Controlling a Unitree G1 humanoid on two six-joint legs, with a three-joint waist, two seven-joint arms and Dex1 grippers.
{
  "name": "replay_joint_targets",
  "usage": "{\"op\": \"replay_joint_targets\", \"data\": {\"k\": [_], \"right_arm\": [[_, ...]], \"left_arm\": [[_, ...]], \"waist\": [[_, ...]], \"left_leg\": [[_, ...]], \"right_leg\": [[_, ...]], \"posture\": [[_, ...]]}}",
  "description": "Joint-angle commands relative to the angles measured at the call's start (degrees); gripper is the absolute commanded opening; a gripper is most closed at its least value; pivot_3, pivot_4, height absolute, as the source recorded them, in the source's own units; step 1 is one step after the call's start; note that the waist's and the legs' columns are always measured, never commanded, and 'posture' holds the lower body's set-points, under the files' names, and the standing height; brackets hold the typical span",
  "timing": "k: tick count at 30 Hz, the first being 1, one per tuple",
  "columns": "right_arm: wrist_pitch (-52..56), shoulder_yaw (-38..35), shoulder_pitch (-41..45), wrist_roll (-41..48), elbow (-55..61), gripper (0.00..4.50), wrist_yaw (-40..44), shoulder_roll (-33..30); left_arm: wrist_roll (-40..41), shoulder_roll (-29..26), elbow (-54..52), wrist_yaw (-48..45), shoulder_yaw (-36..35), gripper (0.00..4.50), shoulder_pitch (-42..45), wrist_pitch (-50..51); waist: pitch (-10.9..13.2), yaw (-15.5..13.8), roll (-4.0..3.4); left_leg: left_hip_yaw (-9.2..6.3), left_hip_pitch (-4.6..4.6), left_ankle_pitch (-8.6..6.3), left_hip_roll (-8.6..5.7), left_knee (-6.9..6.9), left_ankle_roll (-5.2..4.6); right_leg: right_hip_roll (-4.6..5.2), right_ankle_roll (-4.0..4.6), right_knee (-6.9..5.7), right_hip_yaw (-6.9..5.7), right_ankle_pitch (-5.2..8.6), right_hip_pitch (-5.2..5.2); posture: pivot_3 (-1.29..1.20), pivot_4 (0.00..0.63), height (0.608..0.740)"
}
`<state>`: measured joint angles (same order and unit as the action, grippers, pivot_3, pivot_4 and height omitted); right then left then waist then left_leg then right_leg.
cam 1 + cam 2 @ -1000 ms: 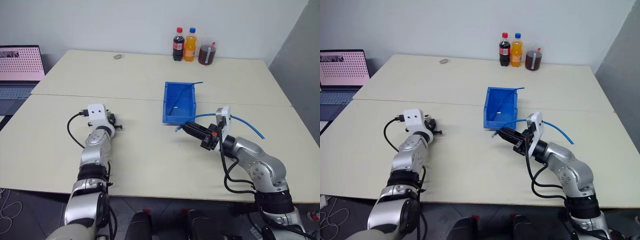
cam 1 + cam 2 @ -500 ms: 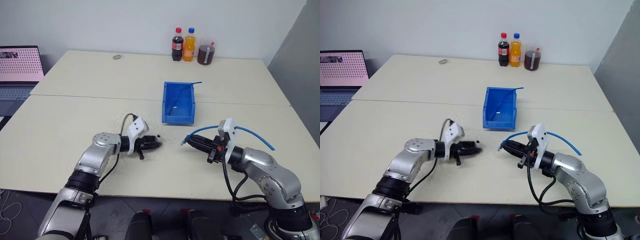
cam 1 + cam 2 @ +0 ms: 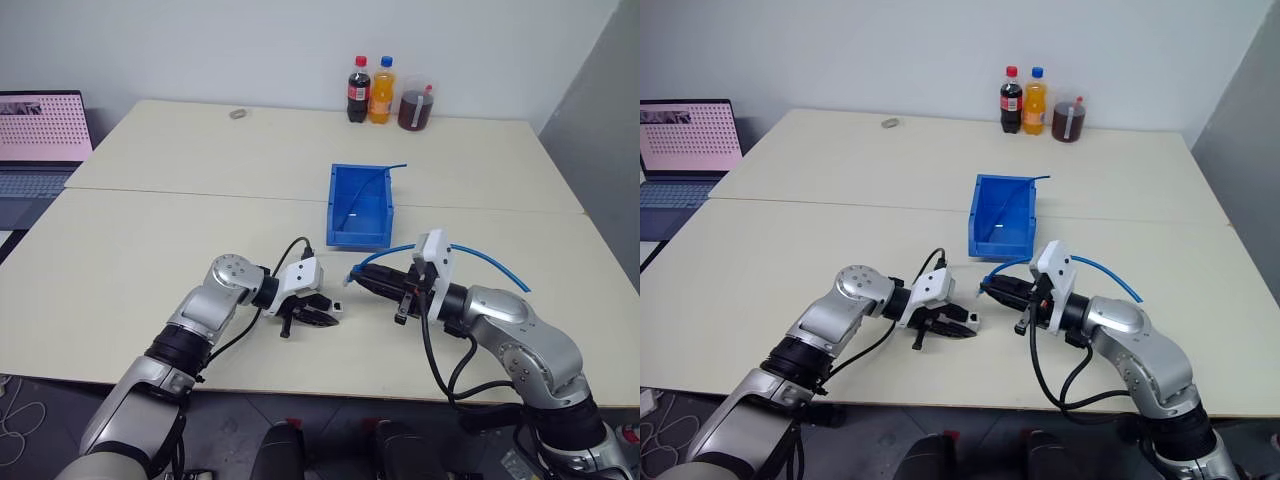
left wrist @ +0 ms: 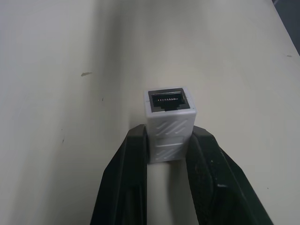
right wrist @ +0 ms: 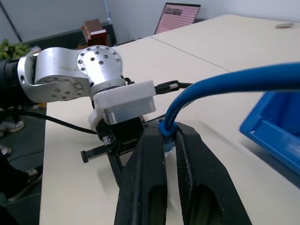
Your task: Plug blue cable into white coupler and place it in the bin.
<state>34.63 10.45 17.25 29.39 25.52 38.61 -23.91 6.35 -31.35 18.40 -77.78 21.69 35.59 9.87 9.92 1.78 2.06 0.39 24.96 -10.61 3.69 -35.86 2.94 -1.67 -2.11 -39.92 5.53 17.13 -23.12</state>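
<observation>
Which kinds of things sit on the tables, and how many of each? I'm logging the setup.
Bottles: 2
Jug: 1
Bin: 1
Cables: 2
Coupler: 1
Laptop: 1
Grey object: 1
Total: 9

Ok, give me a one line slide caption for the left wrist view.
Left end effector grips the white coupler above the table, dark socket facing away.

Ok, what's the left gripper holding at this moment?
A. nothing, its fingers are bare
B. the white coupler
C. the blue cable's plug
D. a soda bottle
B: in the left wrist view the white coupler sits clamped between the left gripper's two black fingers, its dark socket facing outward, while the blue cable is in the right gripper.
</observation>
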Motion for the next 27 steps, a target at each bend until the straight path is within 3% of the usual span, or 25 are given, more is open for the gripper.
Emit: {"op": "replay_joint_targets", "data": {"k": [1, 27], "right_arm": [[-3.0, 2.4, 0.7, -3.0, -1.6, 0.02, 1.7, -0.3], [-11.3, 6.8, -1.9, -12.3, -8.6, 0.02, 5.6, 0.2]], "left_arm": [[-1.5, 0.3, 0.6, -1.0, 1.4, 0.82, -0.7, -0.7], [-2.0, 0.2, 1.1, -1.3, 1.1, 0.82, -2.6, -2.6]], "waist": [[0.0, 0.0, 0.00], [0.0, 0.1, 0.00]], "left_leg": [[0.01, 0.00, 0.00, 0.00, -0.01, 0.00], [-0.02, -0.04, 0.00, 0.01, -0.05, 0.00]], "right_leg": [[0.01, 0.00, 0.00, 0.01, 0.00, 0.00], [-0.01, 0.00, -0.05, -0.01, 0.00, 0.03]], "posture": [[0.00, 0.150, 0.740], [0.00, 0.150, 0.740]]}}
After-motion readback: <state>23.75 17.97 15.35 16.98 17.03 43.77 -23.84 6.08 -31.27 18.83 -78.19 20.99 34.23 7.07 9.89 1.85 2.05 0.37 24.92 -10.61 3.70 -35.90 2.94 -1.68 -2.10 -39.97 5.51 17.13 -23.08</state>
